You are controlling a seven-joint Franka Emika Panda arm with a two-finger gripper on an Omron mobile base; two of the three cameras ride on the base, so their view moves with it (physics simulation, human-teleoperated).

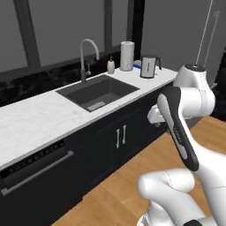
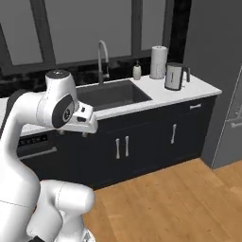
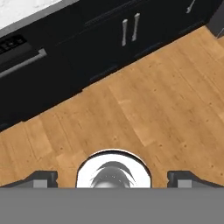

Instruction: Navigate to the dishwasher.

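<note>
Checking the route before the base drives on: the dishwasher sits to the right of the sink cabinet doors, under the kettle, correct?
No. The dishwasher sits left of the sink cabinet doors, far from the kettle, as the left base view shows.

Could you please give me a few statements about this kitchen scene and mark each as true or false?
1. The dishwasher sits to the left of the sink in the left base view. True.
2. A paper towel roll stands on the counter beside the kettle. True.
3. The gripper holds a cup. False: its fingertips stand wide apart over the bare wooden floor, with nothing between them.
4. The dishwasher door hangs open. False: its front lies flush with the cabinets, its bar handle horizontal.
5. The soap bottle stands in the sink basin. False: it stands on the counter behind the sink.
</note>
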